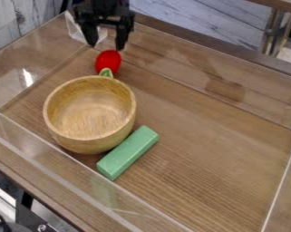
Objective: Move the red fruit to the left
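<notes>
The small glossy red strawberry-shaped fruit [106, 62] lies on the wooden table [208, 118], touching the far rim of the round wooden bowl [90, 112]. Just beyond it hangs the black gripper [102, 38], jaws apart, empty. A green rectangular block [127, 151] lies near the bowl's right side.

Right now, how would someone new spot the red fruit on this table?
Find the wooden bowl on the table. At its far rim lies the red fruit, below the open gripper. It is small, glossy and red, unlike the flat green block.
</notes>
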You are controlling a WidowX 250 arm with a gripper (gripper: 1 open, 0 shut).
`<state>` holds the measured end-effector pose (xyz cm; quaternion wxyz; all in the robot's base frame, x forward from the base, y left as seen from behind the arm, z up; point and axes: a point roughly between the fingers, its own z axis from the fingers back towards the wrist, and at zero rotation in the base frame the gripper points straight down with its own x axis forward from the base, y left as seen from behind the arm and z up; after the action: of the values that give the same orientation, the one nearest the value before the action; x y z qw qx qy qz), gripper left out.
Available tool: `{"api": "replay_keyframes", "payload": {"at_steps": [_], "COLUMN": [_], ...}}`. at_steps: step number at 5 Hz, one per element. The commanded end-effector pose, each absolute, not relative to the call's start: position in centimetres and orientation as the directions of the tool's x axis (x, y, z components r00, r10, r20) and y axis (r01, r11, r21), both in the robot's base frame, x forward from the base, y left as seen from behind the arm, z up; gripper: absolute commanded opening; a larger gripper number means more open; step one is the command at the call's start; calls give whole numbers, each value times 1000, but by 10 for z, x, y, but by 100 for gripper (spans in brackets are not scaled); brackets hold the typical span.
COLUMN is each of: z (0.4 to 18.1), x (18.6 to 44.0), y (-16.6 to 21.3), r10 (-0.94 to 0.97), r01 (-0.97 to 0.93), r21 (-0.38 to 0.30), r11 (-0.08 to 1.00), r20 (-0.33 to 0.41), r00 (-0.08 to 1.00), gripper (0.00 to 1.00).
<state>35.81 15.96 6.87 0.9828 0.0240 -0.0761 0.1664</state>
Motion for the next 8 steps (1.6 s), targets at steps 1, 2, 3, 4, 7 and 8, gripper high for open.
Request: {"api": "replay_keyframes", "payload": {"at_steps": [1, 2, 3, 4, 7, 8], "z": [99, 98, 93, 91, 84, 86], "x": [351, 356, 359, 355, 348, 348], "y": [158, 166, 173, 162, 158, 175], "r10": [275, 243, 212, 236, 202, 237], "r01": [-292, -261, -230, -256, -221, -257], "r21": [43, 45, 49, 56, 61, 55], "r11": [955, 964, 972, 965, 973, 965], "r20": [233, 243, 247, 241, 232, 237], "r00": [933, 939, 946, 941, 952, 942], "gripper": [100, 100, 100, 100, 0, 0]}}
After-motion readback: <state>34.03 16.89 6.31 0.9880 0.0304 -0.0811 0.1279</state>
